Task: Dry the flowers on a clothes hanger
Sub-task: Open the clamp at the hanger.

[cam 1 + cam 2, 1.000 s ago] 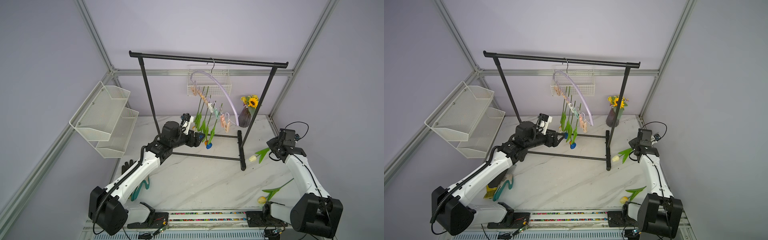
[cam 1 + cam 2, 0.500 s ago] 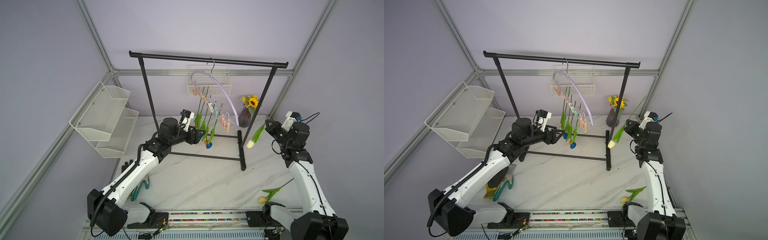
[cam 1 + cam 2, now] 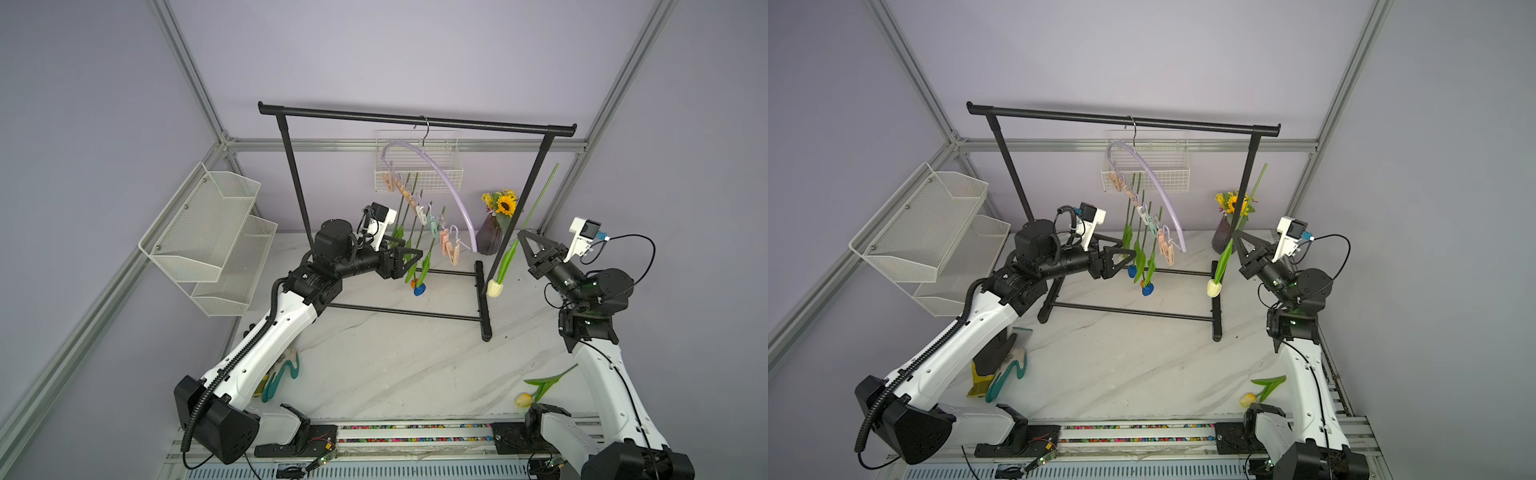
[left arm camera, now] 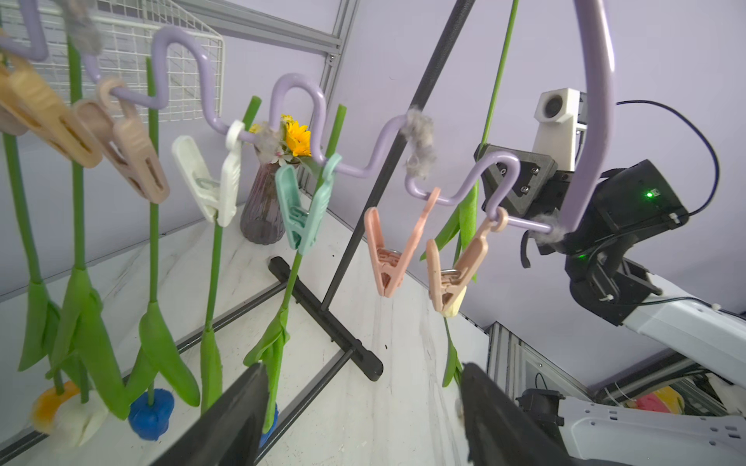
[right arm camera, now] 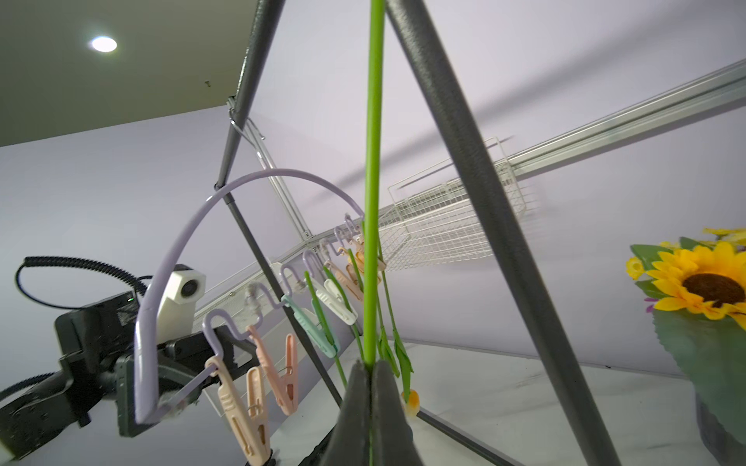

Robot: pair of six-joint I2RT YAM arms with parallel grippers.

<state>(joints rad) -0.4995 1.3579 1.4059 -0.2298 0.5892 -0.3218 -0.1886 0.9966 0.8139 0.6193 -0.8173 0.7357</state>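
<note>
The right tool (image 5: 369, 365) is pinching the white tulip (image 3: 508, 259) by its stem, head hanging down, just beside the right post of the black rack (image 3: 353, 115). The left tool (image 4: 361, 367) is hovering with jaws spread wide, holding nothing, under the hanger (image 4: 597, 121). Doing this well probably means squeezing the empty pink clothespin (image 4: 379, 258) open first, then feeding the stem tip up into it. The left wrist view is showing that free clothespin clearly. The top views are showing a yellow tulip (image 3: 523, 400) lying on the tabletop (image 3: 395, 361).
</note>
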